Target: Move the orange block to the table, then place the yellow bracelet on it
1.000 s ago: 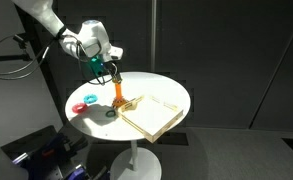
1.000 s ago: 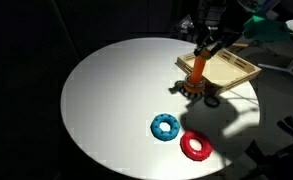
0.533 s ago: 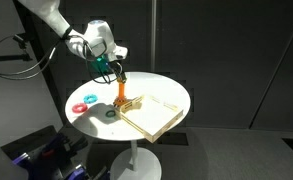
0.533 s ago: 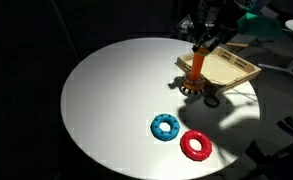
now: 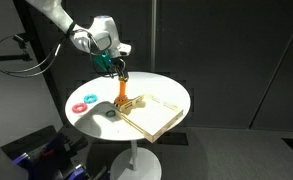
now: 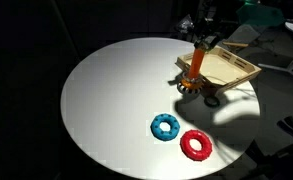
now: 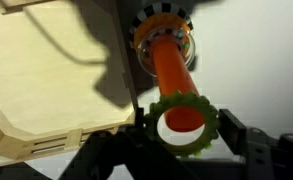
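Note:
The orange block stands with its thin upright stick on the round white table, at the corner of the tan tray; it also shows in the other exterior view and the wrist view. A round orange base with a checked rim lies at the foot of the stick. My gripper is shut on a green toothed ring just over the stick's top, which shows through the ring's hole. The gripper also shows in both exterior views.
A shallow tan wooden tray lies on the table beside the block. A blue ring and a red ring lie on the table away from the block, also seen in an exterior view.
My gripper has moved sideways with the green ring to sit over the top of the orange stick. The block has shifted a little; the other rings have not moved.

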Available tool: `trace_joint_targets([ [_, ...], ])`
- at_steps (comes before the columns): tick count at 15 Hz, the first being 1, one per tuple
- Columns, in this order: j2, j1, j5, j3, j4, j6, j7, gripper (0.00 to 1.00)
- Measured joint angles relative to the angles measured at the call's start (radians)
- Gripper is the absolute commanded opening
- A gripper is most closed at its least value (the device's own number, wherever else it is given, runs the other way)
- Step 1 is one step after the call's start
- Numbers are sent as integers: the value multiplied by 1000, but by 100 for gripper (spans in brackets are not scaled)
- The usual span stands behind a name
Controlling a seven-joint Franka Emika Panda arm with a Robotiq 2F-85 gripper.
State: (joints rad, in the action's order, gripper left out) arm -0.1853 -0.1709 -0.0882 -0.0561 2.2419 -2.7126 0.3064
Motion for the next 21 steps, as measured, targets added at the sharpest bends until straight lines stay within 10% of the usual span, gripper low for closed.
trace_joint_targets([
  [21, -26, 15, -122, -32, -92, 197, -4, 49],
])
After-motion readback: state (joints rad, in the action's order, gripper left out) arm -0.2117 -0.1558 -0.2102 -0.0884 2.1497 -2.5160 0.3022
